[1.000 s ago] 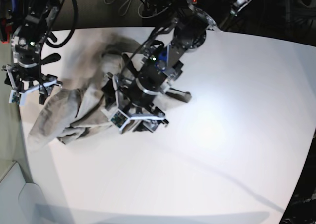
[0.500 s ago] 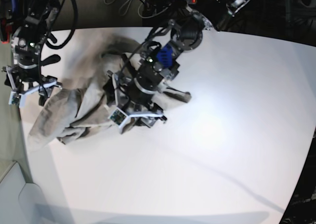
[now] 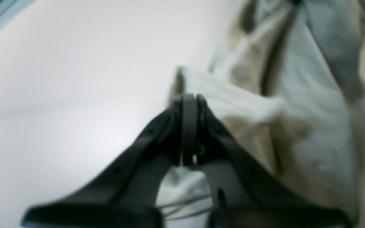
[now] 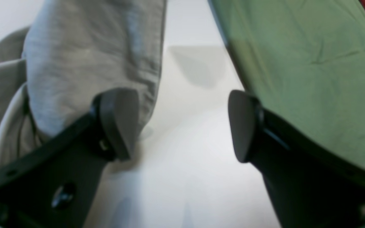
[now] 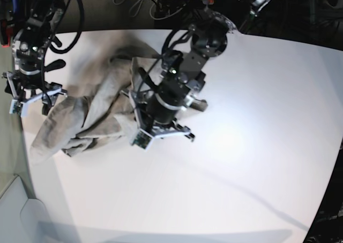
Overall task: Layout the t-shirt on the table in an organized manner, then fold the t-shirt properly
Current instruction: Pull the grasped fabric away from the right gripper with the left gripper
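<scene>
Two grippers: left gripper (image 3: 188, 104) pinched together on an edge of the t-shirt (image 5: 91, 114), crumpled at the table's (image 5: 241, 189) far left; right gripper (image 4: 182, 123) apart beside its other end, holding nothing.

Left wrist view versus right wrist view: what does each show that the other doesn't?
Only the left wrist view shows the left gripper, jaws closed together at a pale edge of the t-shirt; whether cloth is pinched is too blurred to tell. Only the right wrist view shows the right gripper, jaws wide apart with nothing between them, and green fabric beyond the table edge. Both show the shirt and the white table.
</scene>
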Controlling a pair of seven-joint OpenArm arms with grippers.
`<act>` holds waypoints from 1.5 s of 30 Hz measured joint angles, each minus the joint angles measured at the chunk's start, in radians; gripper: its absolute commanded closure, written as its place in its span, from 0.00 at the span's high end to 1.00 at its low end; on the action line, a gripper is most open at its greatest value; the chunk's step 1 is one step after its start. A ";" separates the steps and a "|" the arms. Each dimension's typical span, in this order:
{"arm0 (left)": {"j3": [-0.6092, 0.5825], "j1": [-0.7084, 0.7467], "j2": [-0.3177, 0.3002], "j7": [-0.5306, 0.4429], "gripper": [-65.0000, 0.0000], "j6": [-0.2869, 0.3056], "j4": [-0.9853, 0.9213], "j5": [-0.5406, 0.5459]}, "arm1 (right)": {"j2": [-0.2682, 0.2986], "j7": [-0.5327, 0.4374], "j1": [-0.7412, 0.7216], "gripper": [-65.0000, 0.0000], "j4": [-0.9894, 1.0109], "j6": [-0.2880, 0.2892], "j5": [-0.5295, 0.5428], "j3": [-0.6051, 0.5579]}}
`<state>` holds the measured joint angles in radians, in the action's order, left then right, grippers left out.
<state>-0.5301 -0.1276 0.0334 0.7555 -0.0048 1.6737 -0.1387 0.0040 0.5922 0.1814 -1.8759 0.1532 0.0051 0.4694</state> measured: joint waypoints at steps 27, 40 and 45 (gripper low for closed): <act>-0.010 0.079 0.002 0.047 0.89 0.002 0.110 -0.007 | 0.001 -0.001 0.003 0.68 0.002 0.000 0.000 -0.006; -0.089 0.008 -0.003 0.059 0.89 0.002 -0.026 -0.008 | 0.001 -0.001 0.002 0.68 0.002 0.000 0.000 -0.005; -0.093 -0.003 -0.005 0.064 0.88 0.002 -0.060 -0.006 | 0.002 0.000 0.000 0.68 0.002 0.000 0.000 -0.005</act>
<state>-0.6228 -0.1307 0.0280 0.8192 -0.0025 1.6142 -0.1452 0.0055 0.5919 0.1810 -1.8736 0.1532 0.0048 0.4644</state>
